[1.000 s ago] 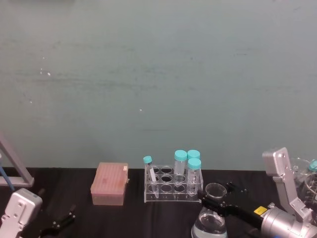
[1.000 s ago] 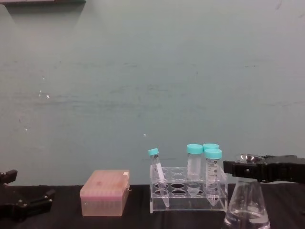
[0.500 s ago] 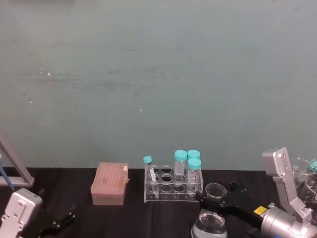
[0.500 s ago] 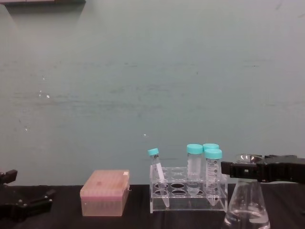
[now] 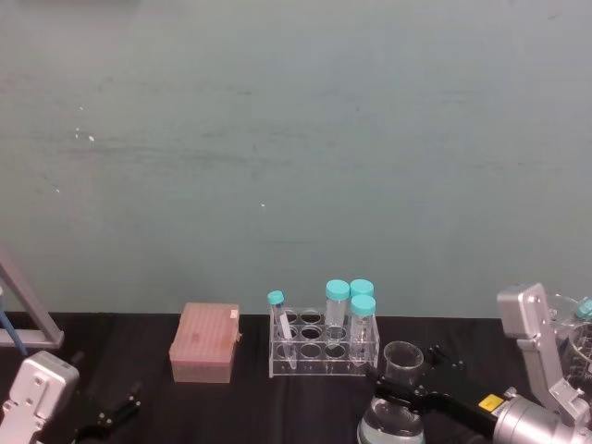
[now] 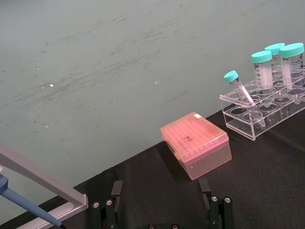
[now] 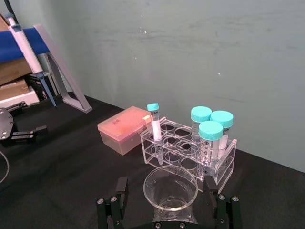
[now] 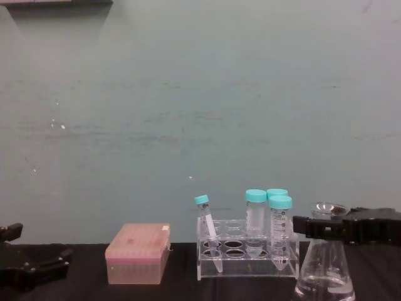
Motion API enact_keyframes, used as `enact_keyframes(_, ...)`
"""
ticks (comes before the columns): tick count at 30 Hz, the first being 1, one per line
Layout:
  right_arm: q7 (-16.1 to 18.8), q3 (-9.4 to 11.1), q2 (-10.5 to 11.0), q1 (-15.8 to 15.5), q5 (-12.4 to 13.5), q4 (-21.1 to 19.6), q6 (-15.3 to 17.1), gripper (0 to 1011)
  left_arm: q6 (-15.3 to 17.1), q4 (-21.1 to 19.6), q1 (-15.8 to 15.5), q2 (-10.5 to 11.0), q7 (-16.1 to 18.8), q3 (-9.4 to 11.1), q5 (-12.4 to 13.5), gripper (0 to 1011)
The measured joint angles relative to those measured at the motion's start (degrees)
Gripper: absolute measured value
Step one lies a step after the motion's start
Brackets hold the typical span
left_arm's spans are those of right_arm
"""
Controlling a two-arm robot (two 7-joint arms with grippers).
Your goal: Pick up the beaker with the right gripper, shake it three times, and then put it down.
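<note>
Nearest the robot, at the right front of the black table [image 5: 277, 407], the right gripper [image 7: 170, 202] reaches in at the beaker's [image 5: 392, 414] neck. In the right wrist view its two blocky jaws stand spread, one on each side of the flared rim with a gap on both sides — not pinching the glass. The chest view shows the black claw level with the neck just under the rim, and the beaker [image 8: 324, 269] standing upright with clear liquid in its wide base; whether that base rests on the table I cannot tell, as it runs off the lower edge.

At the left front the left gripper [image 6: 162, 210] hangs low over the table with its thin fingers apart and nothing between them.

Just behind the beaker is the clear tube rack [image 5: 323, 351], holding three large teal-capped tubes [image 5: 338, 310] upright at its right end and one slim tube [image 5: 280, 324] leaning at its left end. Left of the rack, a little apart, lies a pink tip box [image 5: 204, 343]. Far left, a pipette stand [image 7: 57, 67] rises against the teal wall [image 5: 296, 139].
</note>
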Motion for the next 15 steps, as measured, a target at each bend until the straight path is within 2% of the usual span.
enact_keyframes(9,-0.23,1.71,0.23,-1.71,1.37,-1.69,-2.67,1000,0.0,0.0,0.0,0.0,0.0,0.0,0.0,1000)
enact_keyframes(15,-0.67,4.13,-0.51,-3.42,3.43,-2.93,-6.79,1000,0.0,0.0,0.0,0.0,0.0,0.0,0.0,1000)
